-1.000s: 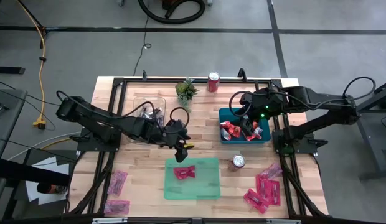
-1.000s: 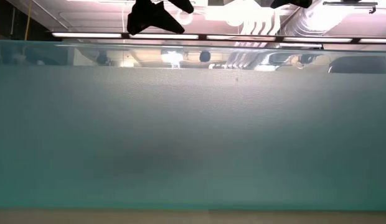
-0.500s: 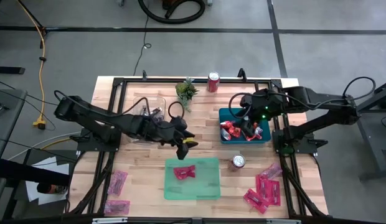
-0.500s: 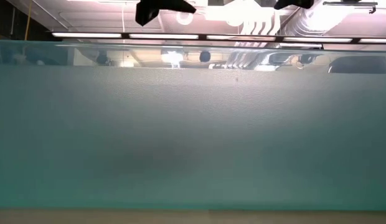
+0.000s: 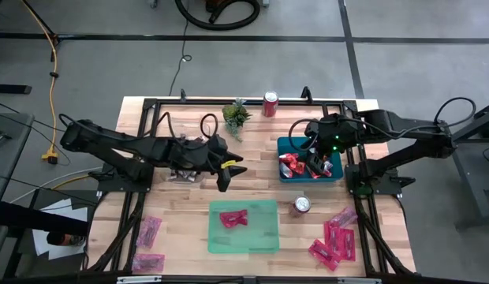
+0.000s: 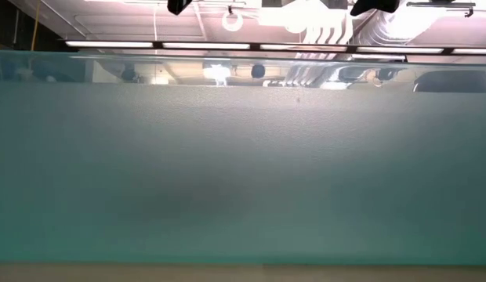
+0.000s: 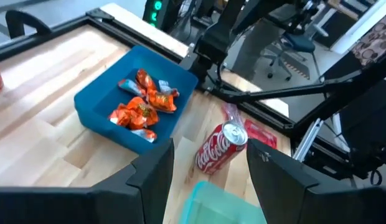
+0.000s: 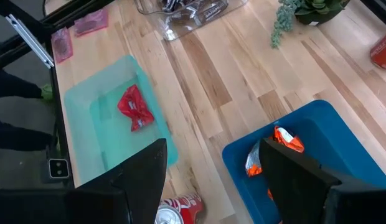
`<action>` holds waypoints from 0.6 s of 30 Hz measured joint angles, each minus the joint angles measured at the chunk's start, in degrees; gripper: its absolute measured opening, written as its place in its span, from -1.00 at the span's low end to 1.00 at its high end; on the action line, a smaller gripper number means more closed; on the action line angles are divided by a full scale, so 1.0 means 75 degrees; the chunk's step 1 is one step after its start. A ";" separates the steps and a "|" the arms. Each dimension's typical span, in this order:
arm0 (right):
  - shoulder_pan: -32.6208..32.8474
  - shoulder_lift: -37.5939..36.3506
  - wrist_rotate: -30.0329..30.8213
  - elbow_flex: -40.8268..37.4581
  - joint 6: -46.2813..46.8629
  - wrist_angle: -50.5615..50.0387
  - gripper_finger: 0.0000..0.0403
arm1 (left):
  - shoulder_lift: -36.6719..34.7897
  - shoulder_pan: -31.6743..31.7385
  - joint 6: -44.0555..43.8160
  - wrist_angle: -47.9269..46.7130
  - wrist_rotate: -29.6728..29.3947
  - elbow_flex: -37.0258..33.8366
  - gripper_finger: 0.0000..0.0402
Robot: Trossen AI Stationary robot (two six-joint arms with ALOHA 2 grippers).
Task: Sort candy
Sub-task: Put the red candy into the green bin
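Note:
My left gripper (image 5: 230, 172) hangs open and empty above the bare wood between the clear tray (image 5: 175, 175) and the green tray (image 5: 264, 237); its wrist view (image 7: 205, 180) shows nothing between the fingers. My right gripper (image 5: 316, 163) is open and empty above the blue tray (image 5: 285, 144), as its wrist view (image 8: 215, 180) also shows. One pink-red packet (image 5: 233, 218) lies in the green tray. Red-orange packets (image 5: 290, 164) lie in the blue tray. Dark bars (image 5: 189, 144) lie in the clear tray. Pink-red packets lie loose on the table at the near right (image 5: 335, 239) and near left (image 5: 148, 229).
One red soda can (image 5: 270, 103) stands at the far edge and another (image 5: 301, 206) between the green tray and the near-right packets. A small green plant (image 5: 236, 115) stands far of centre. A teal wall (image 6: 243, 164) fills most of the low view.
My left gripper has risen and drawn back from above the green tray's far edge toward the table's far side, turning to point toward the table's right. It stays open and empty. The packet in the green tray has not moved.

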 joint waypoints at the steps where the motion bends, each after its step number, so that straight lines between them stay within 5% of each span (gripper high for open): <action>1: 0.0000 0.0000 0.0000 0.0000 0.0000 0.0000 0.24 | -0.0036 0.0000 0.0048 0.0016 -0.0009 0.0000 -0.06; 18: 0.0000 0.0000 0.0042 0.0000 0.0328 0.0008 0.24 | -0.0428 0.0284 0.0477 -0.0169 0.0592 0.0003 -0.06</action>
